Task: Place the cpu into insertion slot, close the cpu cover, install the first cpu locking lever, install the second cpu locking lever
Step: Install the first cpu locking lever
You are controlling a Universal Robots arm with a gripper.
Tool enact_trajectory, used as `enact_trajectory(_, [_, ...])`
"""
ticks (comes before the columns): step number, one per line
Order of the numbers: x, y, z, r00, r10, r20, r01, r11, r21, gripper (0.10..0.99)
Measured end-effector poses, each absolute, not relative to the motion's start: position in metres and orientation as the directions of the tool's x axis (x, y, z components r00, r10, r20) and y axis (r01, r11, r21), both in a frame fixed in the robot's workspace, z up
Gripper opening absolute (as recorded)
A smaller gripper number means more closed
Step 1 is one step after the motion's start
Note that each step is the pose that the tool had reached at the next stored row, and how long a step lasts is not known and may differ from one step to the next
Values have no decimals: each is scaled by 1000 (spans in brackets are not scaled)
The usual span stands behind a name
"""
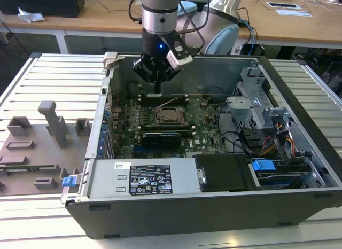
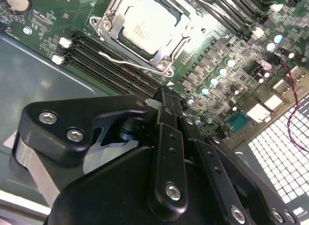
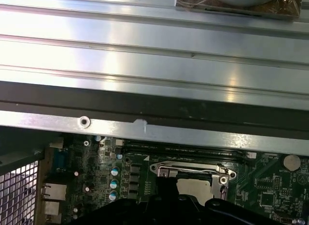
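We saw the chip (image 2: 147, 24) seated inside its metal frame (image 2: 107, 26) on the green board (image 2: 217, 51); a thin lever (image 2: 126, 62) stuck out along one side; our gripper (image 2: 165, 95), closed tight, pointed near the frame's corner.

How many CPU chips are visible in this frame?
1. The cpu lies on the motherboard, framed by the cpu cover, just beyond the gripper. Others could be hidden behind the arm.

First wrist view: cpu (image 3: 195, 186) partly hidden behind end effector (image 3: 166, 184), whose body is cut by pic edge. Exterior view: cpu cover (image 1: 158, 119) too small to tell if latched. Worktop (image 1: 53, 72) cut off both sides.
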State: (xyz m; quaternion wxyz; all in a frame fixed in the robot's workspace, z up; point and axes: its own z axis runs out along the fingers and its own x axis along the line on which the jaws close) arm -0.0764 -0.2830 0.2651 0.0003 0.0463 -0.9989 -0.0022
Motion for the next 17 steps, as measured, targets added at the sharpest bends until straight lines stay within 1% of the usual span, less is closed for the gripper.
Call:
enact_trajectory(12, [-65,-283,260,-998,-69,1,-69,998,9,106])
enact_trajectory(15, [-65,-283,258,-998,-56,-1,-56,998,33,106])
enact_trajectory(17, [-65,-286,256,-999,-53,-2,-53,997,57,106])
